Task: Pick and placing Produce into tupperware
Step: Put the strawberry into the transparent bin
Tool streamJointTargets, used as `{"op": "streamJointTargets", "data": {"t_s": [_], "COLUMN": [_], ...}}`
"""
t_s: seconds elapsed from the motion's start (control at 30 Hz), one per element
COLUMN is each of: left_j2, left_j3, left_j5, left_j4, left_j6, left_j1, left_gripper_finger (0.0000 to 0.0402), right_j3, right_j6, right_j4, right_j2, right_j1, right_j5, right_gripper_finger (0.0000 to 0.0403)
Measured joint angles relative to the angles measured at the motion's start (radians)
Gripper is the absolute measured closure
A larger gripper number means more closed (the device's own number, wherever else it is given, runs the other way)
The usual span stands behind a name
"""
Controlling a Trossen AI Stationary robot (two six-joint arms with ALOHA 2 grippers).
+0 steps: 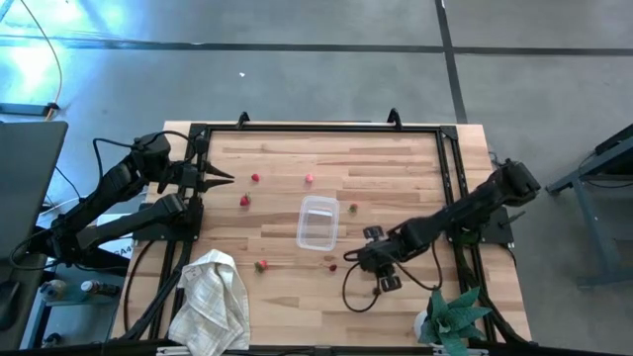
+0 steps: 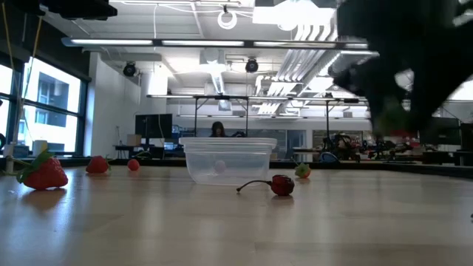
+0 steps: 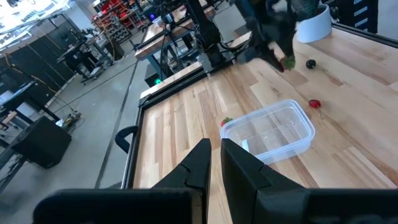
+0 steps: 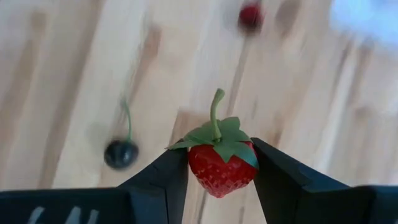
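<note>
Wood table (image 1: 396, 168) carries everything, with a white cloth (image 1: 213, 297) at its near left corner and a teal plant (image 1: 457, 314) in a white pot at the near right corner. Left arm is folded at the left edge of the table, and the left gripper (image 1: 222, 178) points toward the middle with its two fingers almost together and nothing between them. Right arm reaches in from the right edge, stretched low over the wood, and the right gripper (image 4: 219, 163) is just near the tupperware (image 1: 317, 222), on its near right side. Its fingers are closed on a red strawberry (image 4: 221, 167) with green leaves and a stem that stands up. The tupperware sits near the middle of the table and looks clear; one pale round piece shows through its wall in the low view. A red cherry (image 2: 281, 185) with a long stem lies just in front of it. A dark cherry (image 4: 120, 153) lies on the wood under the right gripper. Other small red pieces lie apart on the left half, like one strawberry (image 2: 44, 172). No readable writing is on any of the things
</note>
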Motion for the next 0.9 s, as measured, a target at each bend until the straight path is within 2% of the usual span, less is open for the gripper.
{"op": "streamJointTargets", "data": {"t_s": [0.23,0.57,0.77,0.9], "left_j2": [0.000,0.000,0.000,0.000], "left_j3": [0.000,0.000,0.000,0.000], "left_j5": [0.000,0.000,0.000,0.000], "left_j4": [0.000,0.000,0.000,0.000], "left_j6": [0.000,0.000,0.000,0.000], "left_j1": [0.000,0.000,0.000,0.000], "left_gripper_finger": [0.0373,0.0373,0.0373,0.0373], "right_j3": [0.234,0.530,0.595,0.589], "right_j6": [-0.022,0.082,0.064,0.041], "right_j4": [-0.059,-0.037,-0.036,-0.034], "right_j2": [-0.001,0.000,0.000,0.031], "right_j1": [-0.058,-0.298,-0.421,-0.492], "right_j5": [0.046,0.049,0.025,-0.033], "right_gripper_finger": [0.0261,0.0261,0.0261,0.0261]}}
